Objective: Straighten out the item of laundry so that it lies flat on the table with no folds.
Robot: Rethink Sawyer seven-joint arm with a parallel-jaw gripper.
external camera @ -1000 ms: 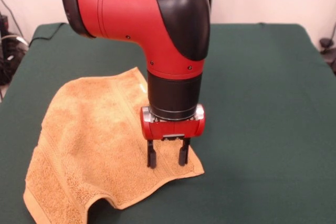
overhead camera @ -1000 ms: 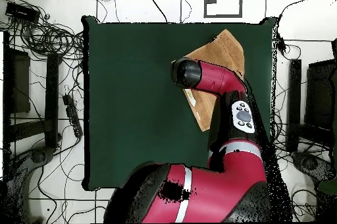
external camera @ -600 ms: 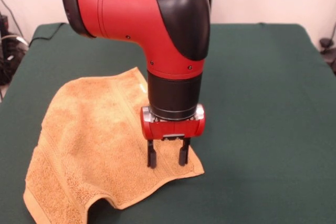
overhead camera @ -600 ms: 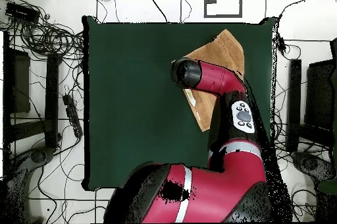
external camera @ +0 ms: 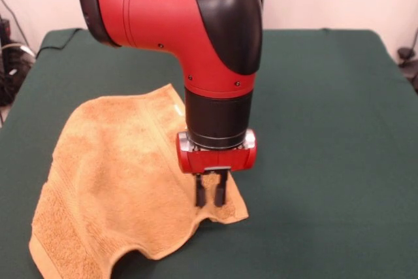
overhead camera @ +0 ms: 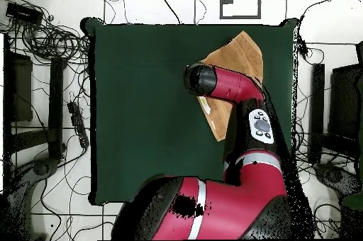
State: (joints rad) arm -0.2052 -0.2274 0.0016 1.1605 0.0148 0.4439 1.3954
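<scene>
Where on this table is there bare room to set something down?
In the front view, the green table is bare from the gripper to the right edge, and along the far side behind the arm. The near left is crowded: the tan towel covers it, its right corner pinched in the gripper.

Red arm [external camera: 157, 11], black elbow cap, small dark screws; black wrist, red hand [external camera: 210, 194], seemingly metal-trimmed.

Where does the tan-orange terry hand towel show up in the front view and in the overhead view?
Front view: the tan-orange terry hand towel lies lower left, its right corner pinched by the end effector.
Overhead view: the towel sits upper right, near the dark green table's top-right corner, partly under the arm.
Shared landmark: the red and black arm's black elbow cap.
</scene>
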